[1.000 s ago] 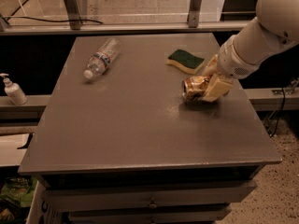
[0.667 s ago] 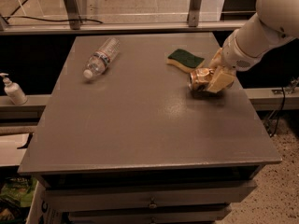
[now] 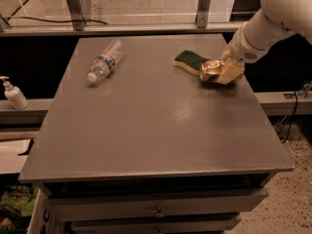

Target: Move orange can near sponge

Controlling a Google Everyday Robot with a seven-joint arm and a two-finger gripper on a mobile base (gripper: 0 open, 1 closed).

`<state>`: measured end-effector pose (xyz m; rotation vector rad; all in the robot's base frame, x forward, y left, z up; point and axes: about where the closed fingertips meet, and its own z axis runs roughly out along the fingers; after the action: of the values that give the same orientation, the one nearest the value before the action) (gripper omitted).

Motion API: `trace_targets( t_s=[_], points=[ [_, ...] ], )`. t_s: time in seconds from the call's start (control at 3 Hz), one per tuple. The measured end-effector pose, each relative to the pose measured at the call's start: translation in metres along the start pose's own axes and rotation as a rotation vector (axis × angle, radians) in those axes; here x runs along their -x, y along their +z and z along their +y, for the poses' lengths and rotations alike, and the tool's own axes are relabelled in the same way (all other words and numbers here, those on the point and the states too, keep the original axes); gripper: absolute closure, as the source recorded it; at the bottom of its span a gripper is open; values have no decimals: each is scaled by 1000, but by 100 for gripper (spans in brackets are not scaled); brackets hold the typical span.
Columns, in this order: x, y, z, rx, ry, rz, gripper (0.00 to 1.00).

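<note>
The orange can (image 3: 210,71) is shiny orange-gold and lies on its side at the right of the grey table (image 3: 146,126), just right of the sponge. The sponge (image 3: 190,62) has a dark green top over a yellow body and lies flat at the table's back right. My gripper (image 3: 223,72) comes in from the right on a white arm (image 3: 273,18). It is shut on the can, with its tan fingers (image 3: 230,71) around the can's right end. The can sits low, at or just above the tabletop, almost touching the sponge's right end.
A clear plastic water bottle (image 3: 105,60) lies on its side at the table's back left. A white pump bottle (image 3: 13,94) stands on a ledge to the left. Drawers (image 3: 156,206) front the table. A cable (image 3: 290,116) hangs at the right.
My gripper has carried the can back and slightly right, from the table's right-middle area to a spot right next to the sponge.
</note>
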<state>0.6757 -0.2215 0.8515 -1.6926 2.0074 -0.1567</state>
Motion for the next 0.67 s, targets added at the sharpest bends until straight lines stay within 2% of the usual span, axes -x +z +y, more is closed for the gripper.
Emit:
trace_targets(
  t_s=[0.67],
  points=[
    [6,24,-14,8,7,-11,100]
  ],
)
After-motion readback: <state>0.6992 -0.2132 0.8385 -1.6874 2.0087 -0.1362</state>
